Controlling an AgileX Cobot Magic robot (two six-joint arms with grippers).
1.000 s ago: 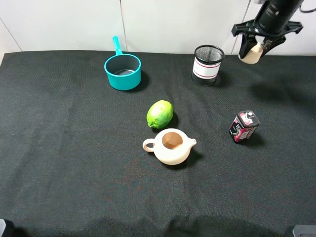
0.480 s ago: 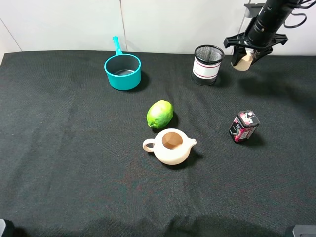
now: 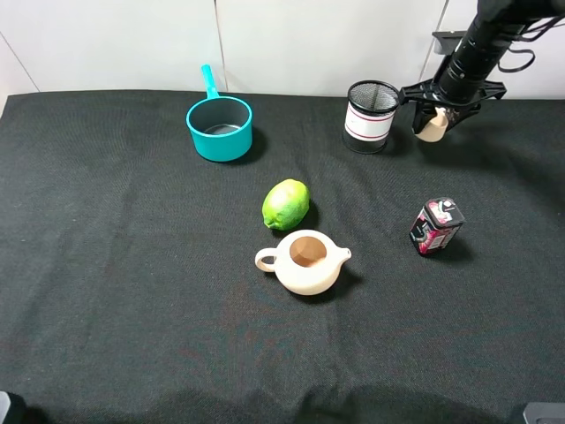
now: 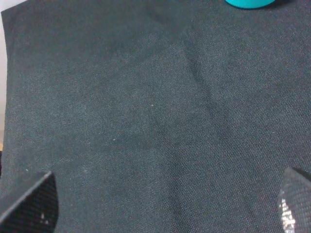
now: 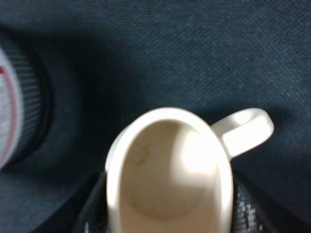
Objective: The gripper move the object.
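Note:
My right gripper [image 3: 433, 113] is shut on the small cream-beige cup [image 3: 431, 125] and holds it just above the black cloth at the back right, beside the mesh pen holder [image 3: 372, 116]. In the right wrist view the cup [image 5: 167, 170] fills the space between the fingers, open mouth toward the camera, its small handle [image 5: 245, 130] to one side. The left gripper is out of the high view; in the left wrist view its two fingertips [image 4: 29, 204] stand far apart over bare cloth, so it is open and empty.
A teal saucepan [image 3: 219, 126] stands at the back left. A lime [image 3: 285, 204] and a cream teapot [image 3: 305, 261] sit mid-table. A small dark red tin [image 3: 435, 226] stands at the right. The pen holder's side [image 5: 14, 116] shows close to the cup.
My right gripper has carried the cup down and to the left, from high by the wall to just above the cloth next to the pen holder.

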